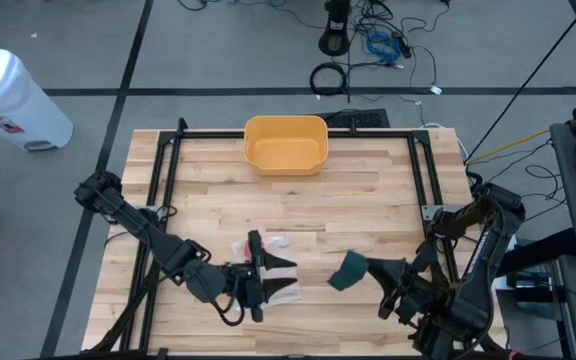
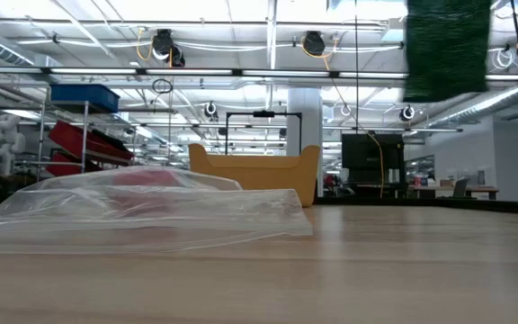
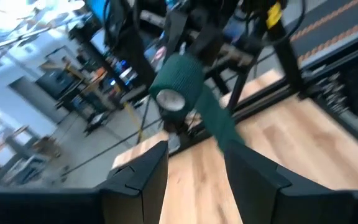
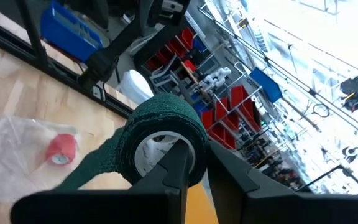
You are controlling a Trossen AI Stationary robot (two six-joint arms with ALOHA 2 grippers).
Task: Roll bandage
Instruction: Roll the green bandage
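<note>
A dark green bandage roll (image 1: 348, 271) with a white core hangs in the air above the table's near right part, with my right gripper (image 1: 366, 270) shut on it. A loose tail (image 4: 86, 171) trails off the roll. In the low view the green bandage (image 2: 446, 49) shows at the top, clear of the wood. My left gripper (image 1: 268, 275) hovers open to the left of the roll, above a clear plastic bag (image 1: 283, 262). In its wrist view, my left gripper (image 3: 194, 152) has nothing between its fingers and the roll (image 3: 176, 81) is ahead of them. My right gripper holds the roll by its wall at one open end (image 4: 194, 134). One finger (image 4: 178, 165) appears to reach into the white core and the other (image 4: 229, 177) lies outside on the green wrap. The fingers come about level from the table's right. The roll is lifted clear, its tail slack.
The clear bag (image 2: 151, 207) lies flat on the wood with a red roll (image 4: 61, 149) in it. A yellow bin (image 1: 286, 145) stands at the table's far middle. Black frame rails (image 1: 168, 180) run along the left and right sides.
</note>
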